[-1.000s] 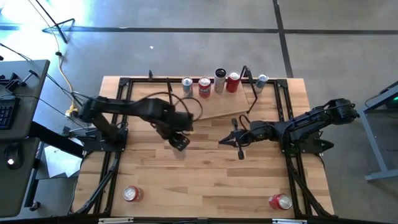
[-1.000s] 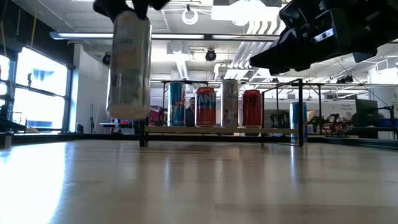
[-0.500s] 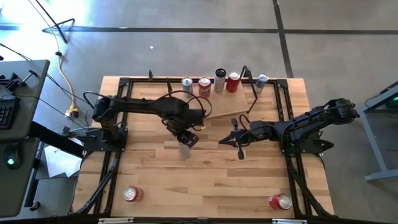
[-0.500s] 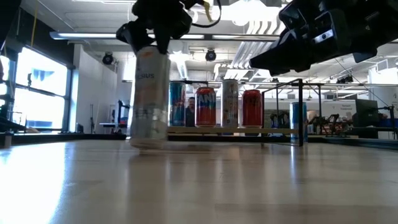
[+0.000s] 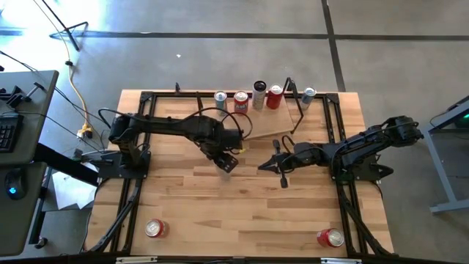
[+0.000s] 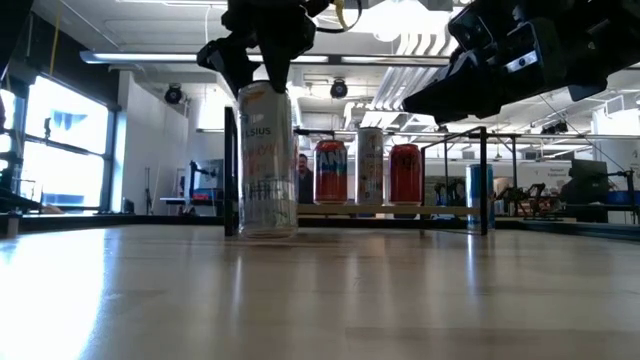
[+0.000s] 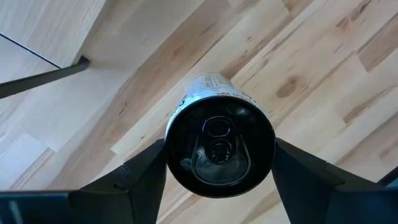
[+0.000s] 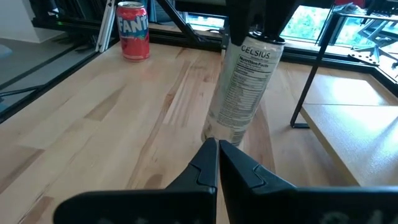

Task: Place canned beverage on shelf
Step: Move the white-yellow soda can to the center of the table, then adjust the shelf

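Left wrist view: tall white Celsius can (image 7: 219, 140) clamped at its top rim between the two dark fingers (image 7: 143, 177) of the left gripper (image 5: 226, 160), held upright, base at or just above the tabletop (image 5: 242, 213) (contact not resolvable), just in front of the shelf (image 5: 272, 126). High view, on the shelf plank, in a row: blue can (image 5: 220, 100), red-and-blue can (image 6: 331, 172), silver can (image 6: 370, 166), red can (image 6: 405, 173). Right gripper (image 8: 217, 163) pressed closed and empty, tips aimed at the white can, near it but apart.
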Controlling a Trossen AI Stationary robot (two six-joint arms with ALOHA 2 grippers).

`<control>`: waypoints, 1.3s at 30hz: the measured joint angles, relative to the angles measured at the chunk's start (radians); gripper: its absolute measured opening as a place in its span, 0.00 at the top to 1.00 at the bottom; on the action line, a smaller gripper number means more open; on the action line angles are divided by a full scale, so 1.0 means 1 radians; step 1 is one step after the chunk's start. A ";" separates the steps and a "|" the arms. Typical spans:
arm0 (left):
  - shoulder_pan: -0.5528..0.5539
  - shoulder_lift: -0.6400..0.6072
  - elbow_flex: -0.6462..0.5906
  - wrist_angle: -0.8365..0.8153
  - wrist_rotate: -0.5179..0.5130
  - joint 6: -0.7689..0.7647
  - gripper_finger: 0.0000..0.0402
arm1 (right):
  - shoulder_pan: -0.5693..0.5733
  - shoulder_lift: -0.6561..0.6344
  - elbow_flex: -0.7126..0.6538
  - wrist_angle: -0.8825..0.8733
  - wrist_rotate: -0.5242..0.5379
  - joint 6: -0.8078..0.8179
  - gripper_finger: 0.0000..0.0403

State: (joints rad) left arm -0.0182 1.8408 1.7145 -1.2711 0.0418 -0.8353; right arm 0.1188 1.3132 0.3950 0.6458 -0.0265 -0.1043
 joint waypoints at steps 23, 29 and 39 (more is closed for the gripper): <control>-0.037 0.000 0.000 0.056 -0.010 0.007 0.37 | 0.000 0.000 0.000 -0.002 0.000 0.003 1.00; -0.037 -0.003 0.000 0.063 0.025 0.018 0.26 | 0.000 0.000 0.000 -0.003 0.000 0.003 1.00; -0.037 -0.030 0.001 0.066 0.035 0.005 0.20 | 0.000 0.000 0.000 -0.007 0.000 0.003 1.00</control>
State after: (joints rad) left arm -0.0551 1.8113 1.7157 -1.2051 0.0765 -0.8307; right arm 0.1188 1.3132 0.3950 0.6387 -0.0269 -0.1015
